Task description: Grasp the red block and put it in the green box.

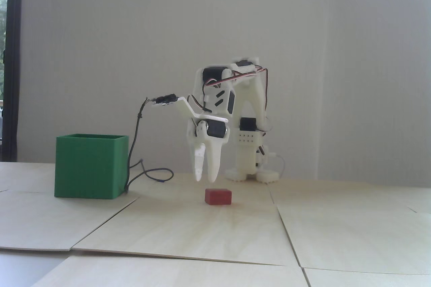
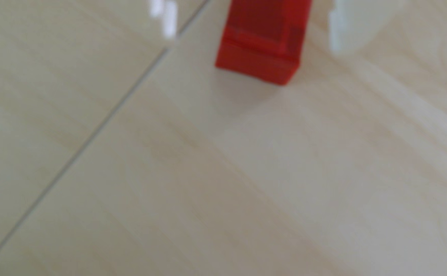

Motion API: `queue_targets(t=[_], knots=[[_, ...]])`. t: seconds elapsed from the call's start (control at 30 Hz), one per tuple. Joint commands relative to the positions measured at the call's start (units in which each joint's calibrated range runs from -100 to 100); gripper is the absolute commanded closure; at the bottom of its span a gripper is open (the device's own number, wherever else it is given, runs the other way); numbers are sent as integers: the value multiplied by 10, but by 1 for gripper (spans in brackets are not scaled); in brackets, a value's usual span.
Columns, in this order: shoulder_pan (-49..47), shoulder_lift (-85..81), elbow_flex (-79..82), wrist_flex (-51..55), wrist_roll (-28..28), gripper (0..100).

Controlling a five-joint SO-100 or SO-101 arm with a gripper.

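While hanging empty just above the red block [image 1: 218, 196], gripper [image 1: 206, 179] barely parted; likely light, stiff, best pinched across short sides.

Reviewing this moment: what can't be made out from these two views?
- Inside of the green box: the fixed view sits low, so its walls hide whatever is in it.
- Far end of the red block: cut off by the top edge of the wrist view, which is also blurred.
- Gripper depth over the block: the fixed view shows it above, apart, not whether it is in line.
- Fingers in the wrist view: only blurred white slivers.
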Motion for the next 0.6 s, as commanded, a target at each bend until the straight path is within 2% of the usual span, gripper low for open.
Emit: queue_targets(t=[0.0, 0.57], knots=[[11, -87, 27, -40, 5, 79], [10, -138, 74, -43, 5, 79]])
